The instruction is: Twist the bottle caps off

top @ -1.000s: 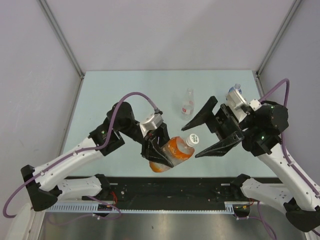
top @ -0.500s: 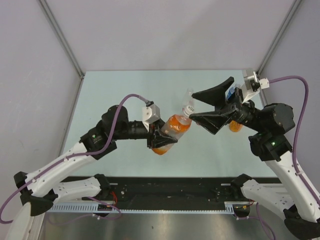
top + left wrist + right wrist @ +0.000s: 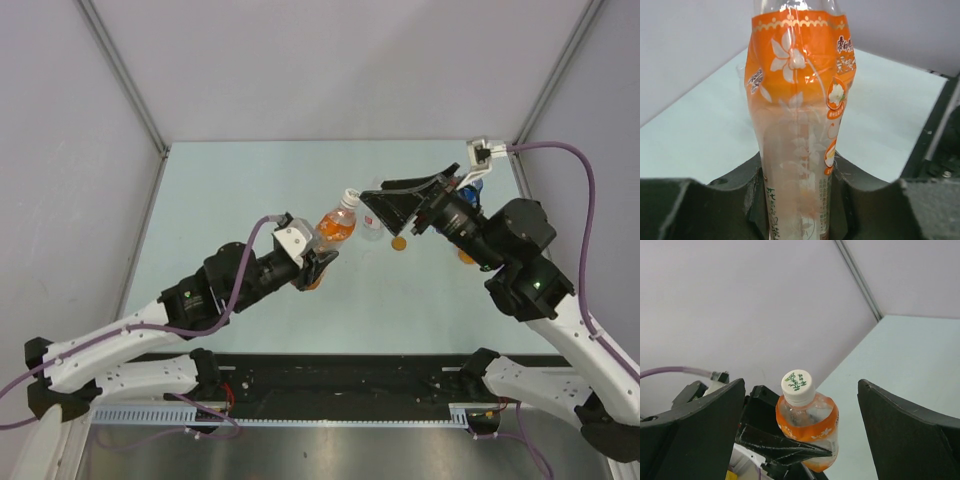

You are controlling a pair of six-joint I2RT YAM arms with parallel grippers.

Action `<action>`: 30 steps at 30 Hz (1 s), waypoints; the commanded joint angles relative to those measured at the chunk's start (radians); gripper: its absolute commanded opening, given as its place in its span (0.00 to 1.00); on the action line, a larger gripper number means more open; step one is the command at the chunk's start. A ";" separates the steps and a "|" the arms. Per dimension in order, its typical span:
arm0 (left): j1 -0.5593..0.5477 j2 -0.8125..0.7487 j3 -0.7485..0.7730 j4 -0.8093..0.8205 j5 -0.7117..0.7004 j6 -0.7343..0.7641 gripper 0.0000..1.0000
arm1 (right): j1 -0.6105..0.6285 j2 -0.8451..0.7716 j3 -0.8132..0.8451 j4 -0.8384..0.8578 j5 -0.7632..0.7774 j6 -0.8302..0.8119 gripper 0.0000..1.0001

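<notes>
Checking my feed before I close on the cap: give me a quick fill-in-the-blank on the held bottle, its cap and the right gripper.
1. The bottle clamped in the left gripper wears an ___ label.
2. Its cap is white with ___ print on top.
3. The right gripper stands ___, one finger on either side of that cap, touching neither it nor the bottle.
Missing words: orange; green; open.

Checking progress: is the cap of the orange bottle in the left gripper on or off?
On: the white cap sits on the orange bottle's neck, seen from the right wrist.
</notes>
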 commanded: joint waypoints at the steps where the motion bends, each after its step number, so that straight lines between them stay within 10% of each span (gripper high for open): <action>1: -0.075 0.019 -0.004 0.058 -0.244 0.102 0.00 | 0.096 0.036 0.053 -0.052 0.213 -0.029 0.97; 30: -0.138 0.044 -0.027 0.078 -0.368 0.127 0.00 | 0.253 0.119 0.068 0.012 0.433 -0.129 0.68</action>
